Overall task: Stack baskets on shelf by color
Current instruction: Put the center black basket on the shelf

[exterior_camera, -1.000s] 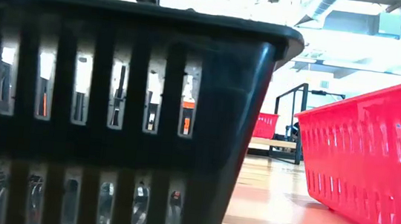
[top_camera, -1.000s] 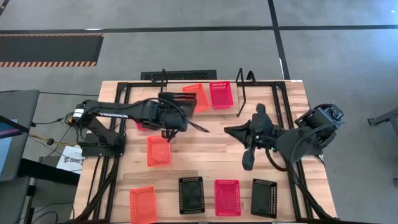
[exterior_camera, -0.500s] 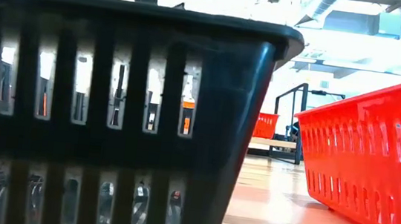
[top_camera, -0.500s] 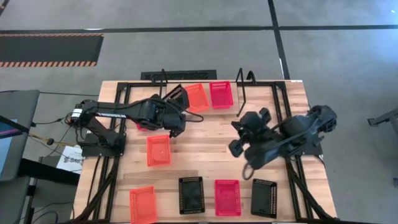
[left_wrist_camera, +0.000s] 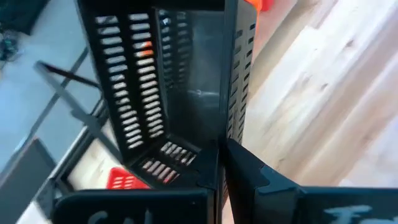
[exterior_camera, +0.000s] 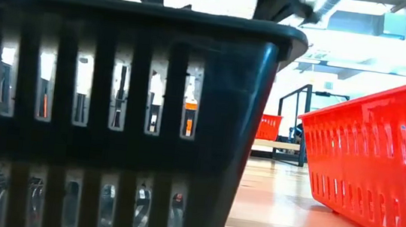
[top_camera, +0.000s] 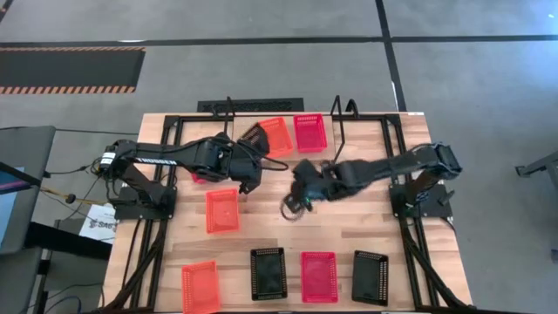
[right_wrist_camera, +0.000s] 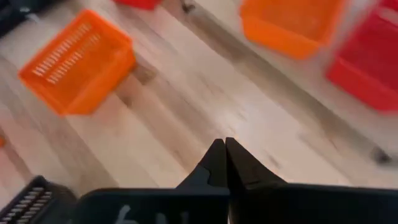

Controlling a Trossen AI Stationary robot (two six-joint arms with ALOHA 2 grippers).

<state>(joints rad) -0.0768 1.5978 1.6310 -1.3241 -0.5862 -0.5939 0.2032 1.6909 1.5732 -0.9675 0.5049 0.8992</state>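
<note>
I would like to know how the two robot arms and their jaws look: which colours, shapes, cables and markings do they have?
Both arms are black and slender, made of jointed segments on black bases. The left arm has a white and orange band near its base, and thin cables lie beside it. A dark cable loop hangs under the right gripper. Each gripper ends in two pointed black jaws; pale, unreadable markings show on the left gripper.

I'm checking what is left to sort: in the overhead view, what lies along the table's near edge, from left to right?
Orange basket → black basket → red-pink basket → black basket.
</note>
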